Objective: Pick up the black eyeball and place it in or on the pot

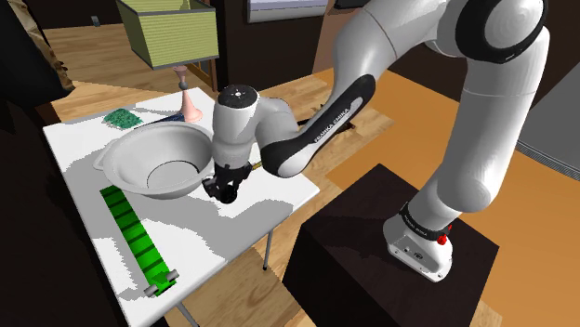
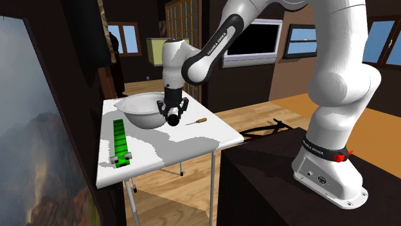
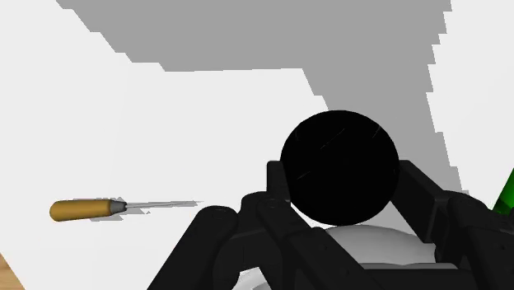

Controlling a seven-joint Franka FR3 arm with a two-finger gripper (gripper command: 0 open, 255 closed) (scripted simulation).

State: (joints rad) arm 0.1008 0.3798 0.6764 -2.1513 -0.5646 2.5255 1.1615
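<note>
Black eyeball [image 3: 339,169] clasped in jaws, beside white pot [image 1: 139,153], over table [image 1: 265,200]

Black eyeball [image 3: 339,169]: smooth matt black sphere with a few faint hairline streaks.
My gripper [image 1: 223,189]: all black, matt, plastic-looking.
My arm [image 1: 483,102]: smooth white shell with a soft gloss; the dark joints are duller.
Pot [image 1: 139,153]: plain whitish-grey, smooth, slight sheen; I cannot tell the material.
Table [image 1: 270,200]: flat white top, matt.
Screwdriver-like tool [image 3: 82,209]: orange-brown wood-looking handle, thin grey metal shaft.
Green strip [image 1: 130,228]: ribbed surface, bright green.
Floor [image 1: 237,293]: wood planks, light sheen.
</note>
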